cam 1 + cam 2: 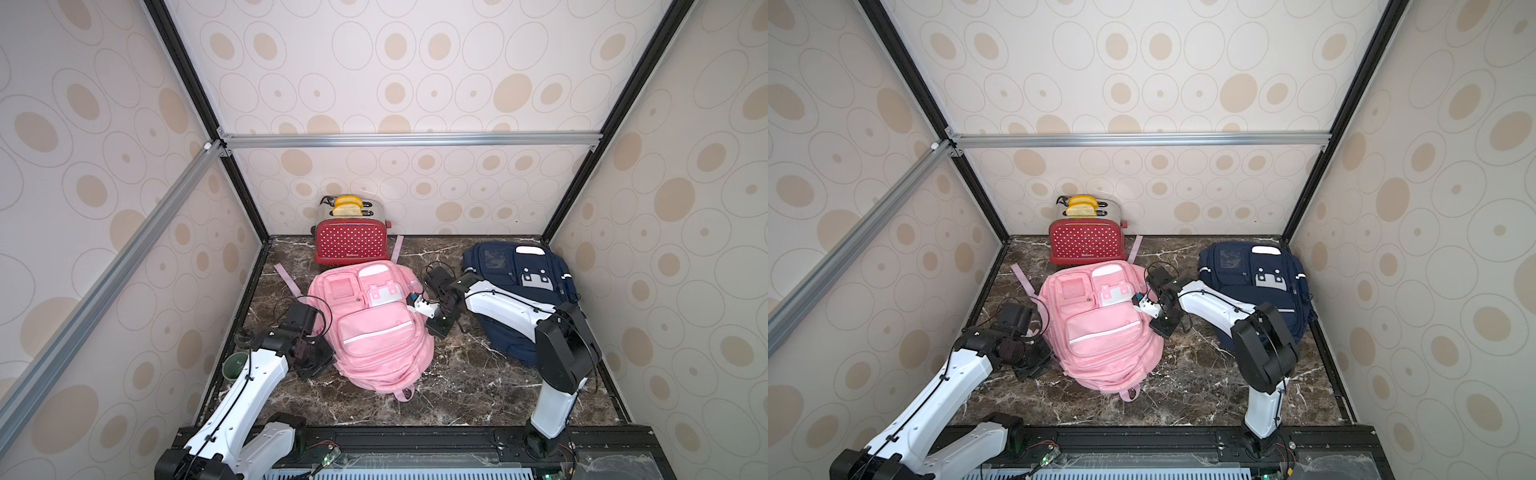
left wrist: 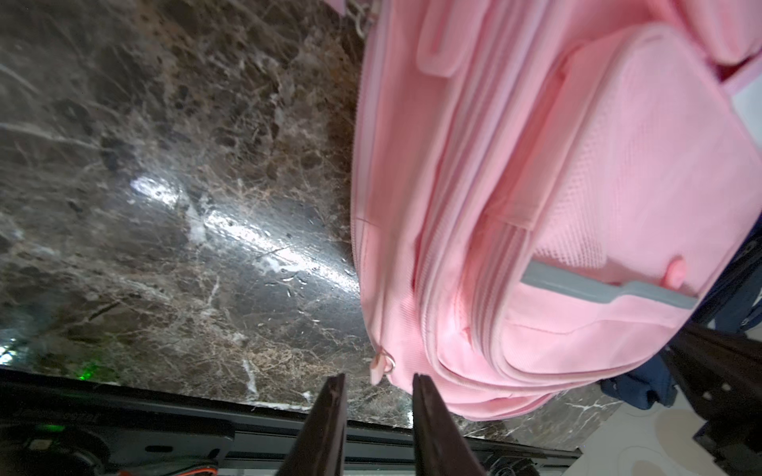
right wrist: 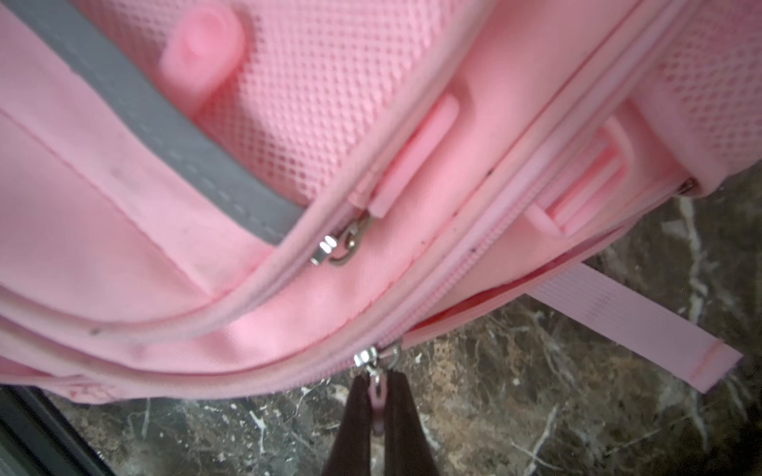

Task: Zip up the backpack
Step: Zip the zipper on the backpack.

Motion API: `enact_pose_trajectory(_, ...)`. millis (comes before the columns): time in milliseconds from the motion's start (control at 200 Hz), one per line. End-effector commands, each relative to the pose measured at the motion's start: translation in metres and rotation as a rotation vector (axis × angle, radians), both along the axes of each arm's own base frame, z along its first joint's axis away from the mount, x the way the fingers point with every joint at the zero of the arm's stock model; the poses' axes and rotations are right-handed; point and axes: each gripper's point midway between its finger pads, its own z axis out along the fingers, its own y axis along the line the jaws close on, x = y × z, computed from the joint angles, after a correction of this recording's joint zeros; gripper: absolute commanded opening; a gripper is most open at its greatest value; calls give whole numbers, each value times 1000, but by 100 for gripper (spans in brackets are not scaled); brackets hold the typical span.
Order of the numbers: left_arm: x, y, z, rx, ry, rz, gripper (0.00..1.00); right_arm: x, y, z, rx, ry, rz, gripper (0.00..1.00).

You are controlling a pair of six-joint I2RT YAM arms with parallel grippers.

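- Cream walls [image 1: 415, 62] printed with beige ovals close the cell on three sides, braced by an aluminium frame rail [image 1: 407, 139].
- The floor of the cell is a dark marble table [image 1: 457, 382] with white veins. It is glossy enough to throw back glare in the left wrist view.
- The pink backpack [image 1: 374, 332] lies flat and front up in the middle of the table, with its carry loop towards the robot's base.
- A navy backpack [image 1: 515, 266] lies near the right rear corner, apart from the pink one.
- A red toaster [image 1: 351, 241] with white dots stands against the back wall, just behind the pink backpack. Two slices of toast [image 1: 348, 205] stand in its slots.
- A green cup [image 1: 235, 365] sits at the table's left edge, partly hidden by the left arm [image 1: 249, 386].
- The left arm reaches low to the pink backpack's left side. The right arm [image 1: 503, 307] bends across the navy backpack to the pink backpack's right side.
- The left gripper [image 2: 377, 387] is released. The left-side zipper pull [image 2: 376, 373] hangs between its parted tips, clear of both.
- The right gripper [image 3: 377, 383] pinches the right-side zipper pull [image 3: 377, 395] just below its metal slider [image 3: 367, 356]. Beyond the slider, the seam gapes.
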Motion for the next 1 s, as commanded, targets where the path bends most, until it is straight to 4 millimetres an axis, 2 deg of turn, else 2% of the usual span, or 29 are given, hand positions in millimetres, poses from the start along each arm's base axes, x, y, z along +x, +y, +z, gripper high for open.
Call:
enact_pose_trajectory(0,1,-17,13,-65,-12,38,31,-25,15,13,29,46,-35,0)
enact_pose_trajectory(180,7,-72,32,-224,-68,51,34,-26,44,36,102,29,-43,0)
enact_pose_trajectory(290,12,-100,45,-326,-85,88,44,-28,48,38,109,21,-32,0)
enact_pose_trajectory(356,18,-115,52,-387,-97,109,45,-30,48,38,109,21,-26,0)
enact_pose_trajectory(471,20,-139,54,-454,-69,134,48,-33,50,38,119,8,-11,0)
enact_pose_trajectory(606,22,-163,47,-519,-25,167,51,-37,50,37,119,-13,4,0)
enact_pose_trajectory(776,17,-175,40,-532,18,209,53,-37,46,30,102,-31,7,0)
enact_pose_trajectory(997,14,-166,29,-482,33,294,51,-33,44,30,81,-53,10,0)
